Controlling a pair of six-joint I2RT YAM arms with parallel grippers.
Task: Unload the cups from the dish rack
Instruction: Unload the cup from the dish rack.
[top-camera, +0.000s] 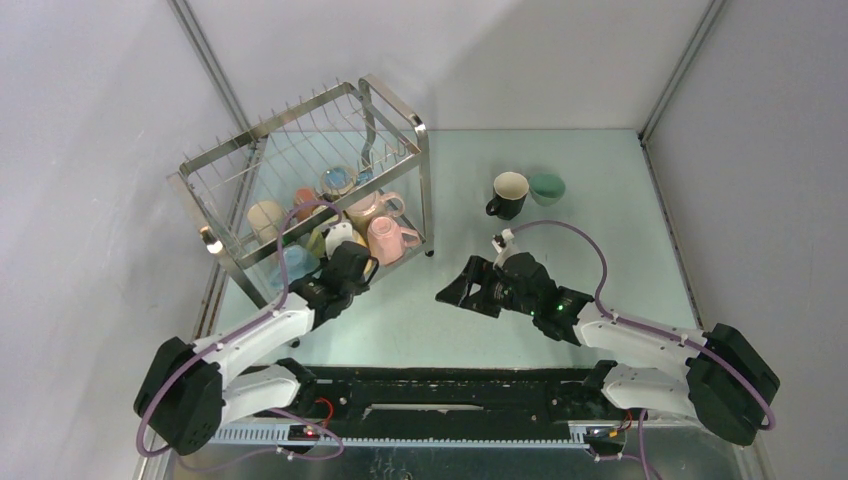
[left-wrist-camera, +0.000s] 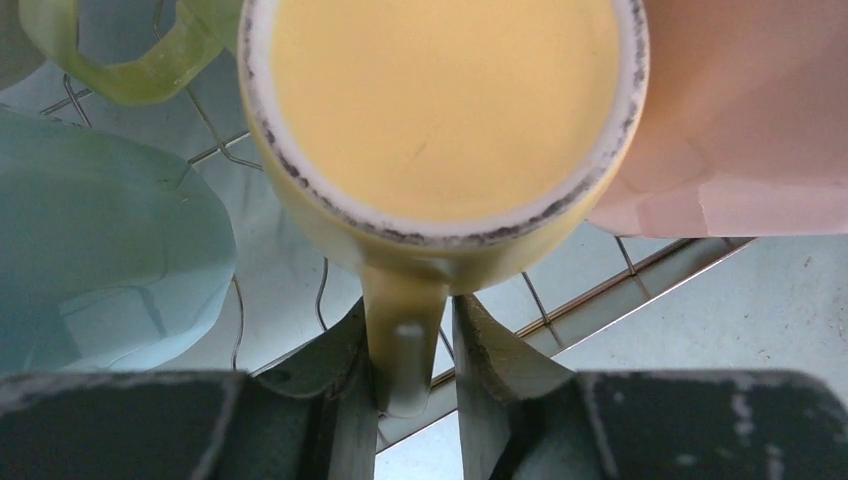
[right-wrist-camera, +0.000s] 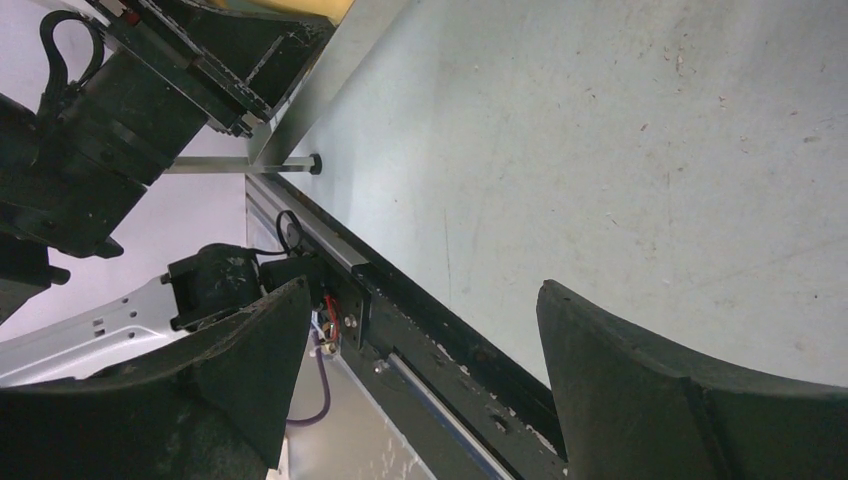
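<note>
The dish rack (top-camera: 424, 170) stands at the back left and holds several cups on its lower tier: pink (top-camera: 385, 240), beige (top-camera: 265, 218) and light blue (top-camera: 297, 263). My left gripper (top-camera: 345, 268) is at the rack's front edge. In the left wrist view it (left-wrist-camera: 408, 335) is closing on the handle of a yellow cup (left-wrist-camera: 440, 110), which lies on the rack wires (left-wrist-camera: 640, 275) between a light blue cup (left-wrist-camera: 100, 250) and a pink cup (left-wrist-camera: 740, 120). My right gripper (top-camera: 455, 290) is open and empty over the table (right-wrist-camera: 422, 288).
A black cup (top-camera: 508, 195) and a green cup (top-camera: 547, 187) stand on the table at the back, right of the rack. A lime cup handle (left-wrist-camera: 130, 60) lies behind the yellow cup. Grey walls close in both sides.
</note>
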